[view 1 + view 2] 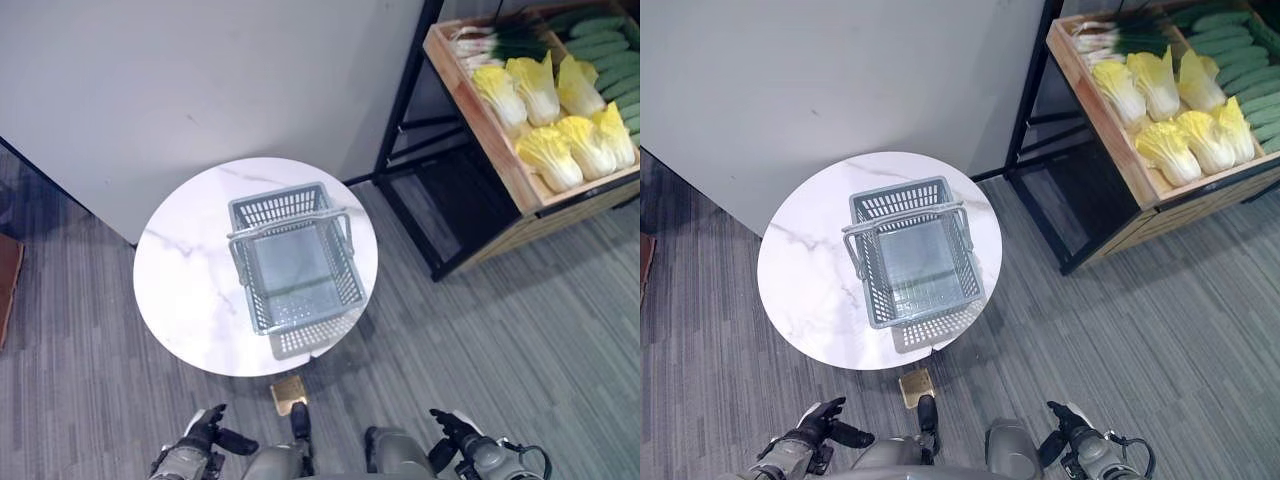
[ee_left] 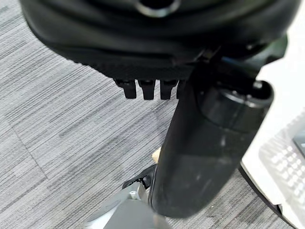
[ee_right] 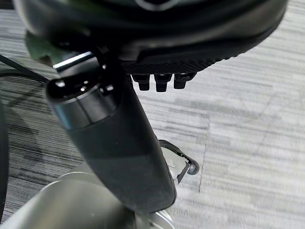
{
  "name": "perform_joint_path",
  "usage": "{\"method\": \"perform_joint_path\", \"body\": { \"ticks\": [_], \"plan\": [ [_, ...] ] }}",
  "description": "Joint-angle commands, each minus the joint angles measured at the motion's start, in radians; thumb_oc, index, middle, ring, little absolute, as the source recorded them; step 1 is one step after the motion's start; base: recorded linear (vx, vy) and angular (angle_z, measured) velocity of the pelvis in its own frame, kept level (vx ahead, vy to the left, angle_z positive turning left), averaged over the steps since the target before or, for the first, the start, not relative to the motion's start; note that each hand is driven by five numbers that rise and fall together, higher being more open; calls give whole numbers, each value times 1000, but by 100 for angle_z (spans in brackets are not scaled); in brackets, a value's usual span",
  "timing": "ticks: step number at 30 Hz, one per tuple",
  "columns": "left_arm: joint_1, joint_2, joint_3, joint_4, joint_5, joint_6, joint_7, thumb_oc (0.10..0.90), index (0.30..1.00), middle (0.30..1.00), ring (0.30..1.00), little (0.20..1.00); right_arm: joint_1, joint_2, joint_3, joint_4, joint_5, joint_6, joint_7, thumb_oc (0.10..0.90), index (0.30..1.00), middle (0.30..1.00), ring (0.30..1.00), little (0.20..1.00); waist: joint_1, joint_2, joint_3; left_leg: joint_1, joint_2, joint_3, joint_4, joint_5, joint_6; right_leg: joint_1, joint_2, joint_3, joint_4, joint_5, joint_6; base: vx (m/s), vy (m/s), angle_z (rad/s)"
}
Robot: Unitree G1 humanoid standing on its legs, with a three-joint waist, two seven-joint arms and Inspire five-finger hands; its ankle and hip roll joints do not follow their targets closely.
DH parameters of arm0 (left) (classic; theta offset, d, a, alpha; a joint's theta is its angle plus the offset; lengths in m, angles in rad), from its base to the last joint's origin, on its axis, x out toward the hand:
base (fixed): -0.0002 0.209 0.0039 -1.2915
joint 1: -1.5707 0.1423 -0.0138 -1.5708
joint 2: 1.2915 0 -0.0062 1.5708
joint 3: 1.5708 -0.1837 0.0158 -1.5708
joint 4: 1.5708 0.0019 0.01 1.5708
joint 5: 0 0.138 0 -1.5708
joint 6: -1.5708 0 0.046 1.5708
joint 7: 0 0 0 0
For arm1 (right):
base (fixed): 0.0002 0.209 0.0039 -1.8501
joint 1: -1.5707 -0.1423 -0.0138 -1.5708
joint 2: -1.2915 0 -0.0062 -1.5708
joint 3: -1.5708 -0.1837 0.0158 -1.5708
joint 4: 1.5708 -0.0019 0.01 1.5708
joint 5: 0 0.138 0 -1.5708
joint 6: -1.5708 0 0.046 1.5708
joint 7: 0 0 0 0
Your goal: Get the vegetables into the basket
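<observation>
An empty grey plastic basket (image 1: 295,268), its handles folded up over the rim, stands on a round white marble table (image 1: 180,280). The vegetables lie in a wooden crate (image 1: 497,142) on a black shelf at the upper right: yellow cabbages (image 1: 545,95), green cucumbers (image 1: 610,50) and white-stemmed greens (image 1: 490,40). My left hand (image 1: 205,432) hangs low at the bottom left, open and holding nothing, with its thumb (image 2: 200,143) sticking out. My right hand (image 1: 455,432) is at the bottom right, also open and holding nothing, far below the crate.
A white wall panel (image 1: 200,80) rises behind the table. The black shelf frame (image 1: 405,95) stands to the table's right on grey carpet. A brown object (image 1: 8,280) lies at the left edge. The table's brass foot (image 1: 289,393) shows near its front edge.
</observation>
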Motion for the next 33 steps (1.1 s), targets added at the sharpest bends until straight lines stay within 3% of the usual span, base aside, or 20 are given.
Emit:
{"method": "perform_joint_path", "body": {
  "ticks": [1, 5, 7, 12, 18, 23, 24, 25, 26, 27, 31, 32, 33],
  "plan": [
    [-5, 13, 36, -13, 19, -12, 12, 900, 1000, 1000, 1000, 1000, -11, 5, 1, -41, 0, -18, 2, 900, 1000, 1000, 1000, 1000, -7, -6, 30, -5, 55, 34, 1, 28, -117, 69, -53, 21, -264, 287, 45, 9, -61, 18],
    [-12, 12, 27, -9, 28, -12, 12, 900, 1000, 1000, 1000, 1000, -20, 8, 13, -47, -4, -16, 6, 900, 1000, 1000, 1000, 1000, -14, -10, 40, 9, 70, 0, 1, 25, -136, 25, -51, 65, -300, 285, 47, 23, -143, 24],
    [-14, 8, 30, 4, 34, -5, 8, 900, 1000, 1000, 1000, 1000, -19, 6, 17, -47, -12, -15, 14, 900, 1000, 1000, 1000, 1000, -7, -18, 31, 9, 90, -12, 1, 38, -158, 49, -40, 36, -321, 255, 38, -1, -322, 54],
    [-11, -10, 34, 13, 23, -3, 9, 900, 1000, 1000, 1000, 1000, -13, -16, 7, -27, -11, -17, 5, 900, 1000, 1000, 1000, 1000, -5, -4, 19, 3, 129, -40, 1, 62, -186, 86, -7, -15, -356, 232, 8, 13, -258, 13],
    [-2, -18, 36, 24, 22, 1, 15, 900, 1000, 1000, 1000, 1000, 8, -46, -38, 17, 21, -14, -7, 900, 1000, 1000, 1000, 1000, -12, 9, 4, 9, 163, -50, 1, 80, -209, 119, 26, -40, -374, 215, -13, 17, -152, 17],
    [20, -11, 61, 50, 8, 7, 0, 900, 1000, 1000, 1000, 1000, 25, -98, -76, 65, 7, -7, -6, 900, 1000, 1000, 1000, 1000, -15, 0, -21, 33, 172, -49, 1, 71, -214, 158, 29, -40, -406, 220, -13, 48, -64, 1],
    [28, 3, 57, 52, 31, 5, -9, 900, 1000, 1000, 1000, 1000, 28, -163, -50, 65, -75, -18, -1, 900, 1000, 1000, 1000, 1000, -7, -6, -27, 34, 169, -59, 1, 66, -215, 171, 23, -48, -420, 224, -10, 0, 0, 0],
    [28, 3, 58, 52, 32, 5, -9, 900, 1000, 1000, 1000, 1000, 28, -163, -50, 65, -75, -17, -1, 900, 1000, 1000, 1000, 1000, -8, -6, -26, 35, 169, -59, 1, 65, -215, 173, 23, -48, -421, 224, -10, -1, 0, 5],
    [45, 30, 70, 45, 39, 0, -22, 900, 1000, 1000, 1000, 1000, 19, -286, -71, 9, -106, -35, -4, 900, 1000, 1000, 1000, 1000, -12, -13, -25, 36, 168, -56, 1, 63, -217, 173, 20, -45, -427, 231, -5, -23, 32, 8],
    [58, 44, 82, 39, 35, -1, -30, 900, 1000, 1000, 1000, 1000, 20, -357, -98, -48, -115, -42, -8, 900, 1000, 1000, 1000, 1000, -18, -15, -25, 38, 168, -50, 1, 60, -218, 171, 19, -39, -430, 236, -1, -33, 59, 7],
    [130, 54, 139, 0, 19, -10, -57, 900, 1000, 1000, 1000, 1000, 47, -659, -133, -564, -276, -96, -7, 900, 1000, 1000, 1000, 1000, -36, -22, -26, 50, 167, -23, 1, 46, -219, 165, 10, -12, -439, 252, 15, -10, 82, -15],
    [141, 50, 150, 1, 22, -11, -60, 900, 1000, 1000, 1000, 1000, 51, -714, -141, -661, -311, -116, -12, 900, 1000, 1000, 1000, 1000, -41, -26, -29, 51, 167, -19, 1, 43, -219, 164, 8, -8, -440, 254, 17, 6, 36, -41],
    [141, 48, 149, 1, 22, -11, -60, 900, 1000, 1000, 1000, 1000, 59, -717, -148, -669, -311, -114, -9, 900, 1000, 1000, 1000, 1000, -40, -24, -29, 52, 167, -19, 1, 43, -219, 164, 8, -9, -440, 254, 17, 22, 56, -30]
  ]
}}
